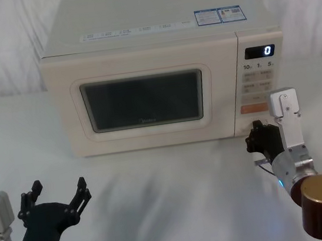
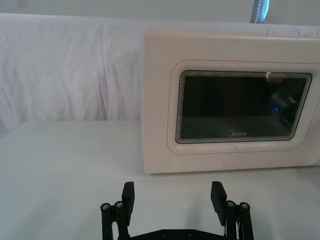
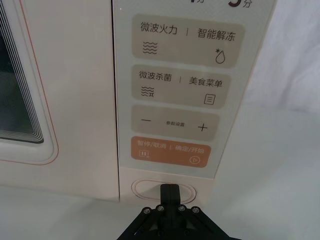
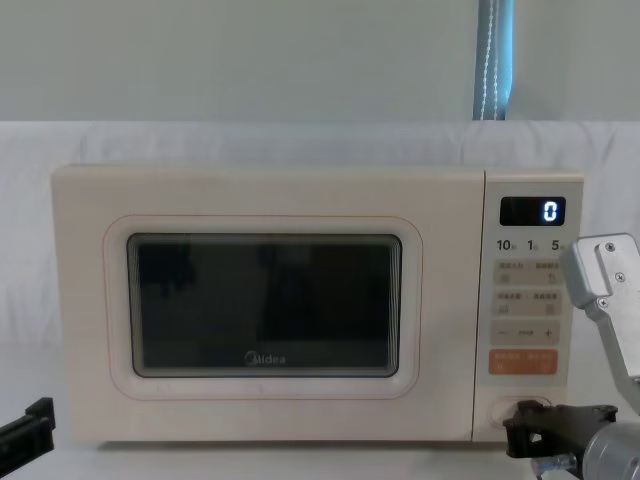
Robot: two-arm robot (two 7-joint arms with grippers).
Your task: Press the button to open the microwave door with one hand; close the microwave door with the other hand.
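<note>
While the microwave door (image 1: 144,102) sits flush and closed on the front of the microwave (image 1: 154,26), the right gripper (image 3: 169,192) is parked right at the bottom of the control panel (image 3: 187,80). Its fingers (image 3: 169,194) look clenched together into one narrow tip, and in the right wrist view that tip overlaps the button (image 3: 145,188), the wide cream pill-shaped key at the very bottom of the panel, just under the orange key (image 3: 170,151). Can't honestly tell if it's pushing in or just touching. In the head view the same gripper sits at the lower right corner of the oven, low near the white tabletop (image 1: 177,195).

The left gripper (image 1: 57,196) is well off to the robot's left, hovering over the tabletop in front of the oven's left corner and apart from it. Its fingers (image 2: 129,196) are released and spread wide, grasping nothing; the left wrist view looks straight past them at the dark glass window with the Midea logo.

The display (image 4: 533,211) up top reads 0.
</note>
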